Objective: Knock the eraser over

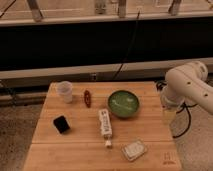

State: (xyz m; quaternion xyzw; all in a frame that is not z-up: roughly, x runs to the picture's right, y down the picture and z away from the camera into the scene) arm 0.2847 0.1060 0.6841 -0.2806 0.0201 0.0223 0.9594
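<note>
The eraser (61, 124) is a small black block with rounded corners, standing on the left part of the wooden table (75, 150). My white arm (187, 85) is folded at the right of the view. Below it, my gripper (169, 114) hangs just off the table's right edge. It is far to the right of the eraser, touching nothing and holding nothing.
A clear plastic cup (65, 91) stands at the back left, with a small reddish-brown item (87, 98) beside it. A green bowl (123, 103) sits right of centre. A long white bar (105, 124) lies mid-table, and a pale grey packet (134, 149) near the front edge.
</note>
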